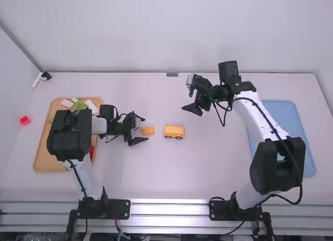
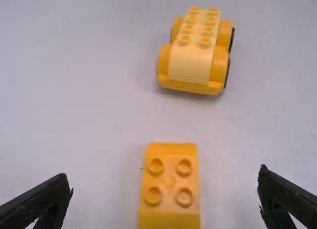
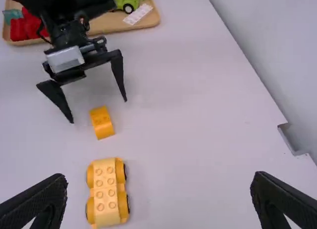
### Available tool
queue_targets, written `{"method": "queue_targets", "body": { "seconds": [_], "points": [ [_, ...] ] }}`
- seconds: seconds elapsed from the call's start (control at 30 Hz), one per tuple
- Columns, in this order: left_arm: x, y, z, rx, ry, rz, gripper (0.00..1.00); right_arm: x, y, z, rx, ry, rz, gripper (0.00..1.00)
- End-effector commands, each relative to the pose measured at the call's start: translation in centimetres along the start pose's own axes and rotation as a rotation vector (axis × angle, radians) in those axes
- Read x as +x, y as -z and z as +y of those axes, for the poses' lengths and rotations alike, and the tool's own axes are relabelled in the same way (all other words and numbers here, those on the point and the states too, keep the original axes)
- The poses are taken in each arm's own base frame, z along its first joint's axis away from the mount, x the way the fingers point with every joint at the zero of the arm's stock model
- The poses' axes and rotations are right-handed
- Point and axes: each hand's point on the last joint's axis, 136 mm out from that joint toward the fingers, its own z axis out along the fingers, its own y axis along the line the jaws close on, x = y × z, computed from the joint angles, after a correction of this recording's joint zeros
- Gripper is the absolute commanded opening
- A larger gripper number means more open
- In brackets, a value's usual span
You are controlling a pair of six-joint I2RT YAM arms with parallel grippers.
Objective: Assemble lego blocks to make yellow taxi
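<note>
In the high view my left gripper (image 1: pixel 139 129) stands open around the orange-yellow block (image 1: pixel 148 131). The left wrist view has that block (image 2: pixel 171 184) between the spread fingers of my left gripper (image 2: pixel 166 194), with space on both sides. A yellow car base (image 1: pixel 174 131) with wheels and studs rests on the table just right of the block; it also appears as the studded car base (image 2: pixel 196 51) beyond the block. My right gripper (image 1: pixel 193 99) is open and empty, up and to the right of the car base; its wrist view shows the right gripper (image 3: pixel 158 192) with fingers wide apart.
A wooden tray (image 1: pixel 43 156) with green, red and white pieces lies at the left, partly under the left arm. A red block (image 1: pixel 25 120) sits left of it. The blue tray (image 1: pixel 309 147) is at the far right, partly behind the right arm.
</note>
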Motion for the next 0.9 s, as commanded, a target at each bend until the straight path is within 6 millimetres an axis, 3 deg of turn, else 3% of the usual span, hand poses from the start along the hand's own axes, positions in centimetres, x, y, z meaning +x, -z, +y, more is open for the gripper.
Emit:
{"method": "queue_targets", "body": {
  "seconds": [0.0, 0.1, 0.23, 0.3, 0.37, 0.4, 0.47, 0.6, 0.87],
  "points": [
    [-0.8, -0.3, -0.2, 0.023, -0.001, -0.042, 0.99, -0.2, -0.2, 0.8, -0.024, 0.033, -0.069, 0.99],
    [-0.5, -0.7, -0.5, 0.028, -0.012, -0.014, 0.99, 0.1, 0.0, 0.6, -0.022, -0.040, -0.086, 0.99],
    [0.4, -0.8, -0.4, 0.018, -0.014, 0.032, 1.00, 3.3, -2.0, 2.0, -0.057, -0.083, -0.077, 0.99],
    [0.4, -0.9, -0.5, 0.020, -0.029, 0.033, 1.00, 3.4, -2.6, 2.6, -0.077, -0.072, -0.105, 0.99],
    [0.6, -0.8, -0.7, 0.021, -0.049, 0.038, 0.91, 1.7, -2.3, 3.0, -0.114, -0.007, -0.247, 0.99],
    [0.7, -0.7, -0.7, 0.021, -0.049, 0.039, 0.77, 0.7, -1.6, 2.8, -0.121, 0.030, -0.310, 0.99],
    [0.7, -0.8, -0.8, 0.025, -0.046, 0.041, 0.71, 0.3, -0.9, 2.3, -0.107, 0.038, -0.332, 0.99],
    [0.6, -0.8, -0.7, 0.029, -0.039, 0.043, 0.73, 2.2, -1.2, 1.4, -0.051, -0.075, -0.223, 0.99],
    [1.0, -1.4, -0.9, 0.038, -0.048, 0.061, 0.54, 2.6, -1.4, 1.7, -0.076, -0.132, -0.221, 0.99]
  ]
}}
